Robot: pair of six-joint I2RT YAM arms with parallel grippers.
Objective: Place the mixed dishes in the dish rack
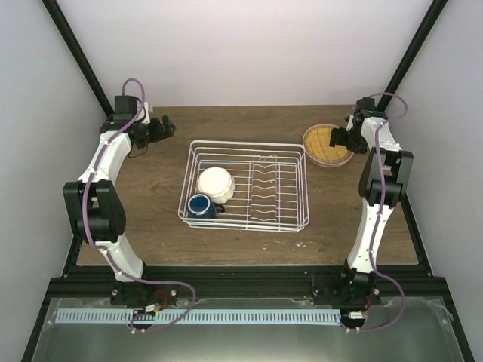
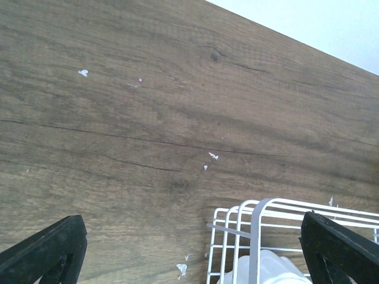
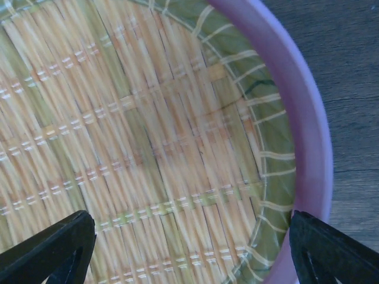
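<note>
1. Part of the job is done: the cream-white bowl (image 1: pixel 216 183) and the dark blue mug (image 1: pixel 201 206) already sit in the left half of the dish rack (image 1: pixel 245 185), the mug just nearer you than the bowl; the wavy plate slots on the rack's right half hold nothing.
2. What's left, by my reading, is the plates: they lie stacked on the counter (image 1: pixel 151 226) past the rack's far right corner, right up against it.
3. Your right jaws stand wide open just above the stack and grip nothing; the wrist view shows the yellow-orange grid plate (image 3: pixel 136 136) filling the space between the two fingers, with the pink plate (image 3: pixel 308 118) showing as a rim around it.
4. Your left jaws are also spread wide and empty; they hang over bare counter just beyond the rack's far left corner, with the rack's corner wires and a bit of the bowl at the lower edge of that wrist view.
5. Counts: one rack; one bowl; one mug; two arms.
6. Plates: you can tell two apart, the grid one on top and the pink one under it; the grid plate's edge looks greenish up close, but whether a third plate lies in the stack, I cannot tell.
</note>
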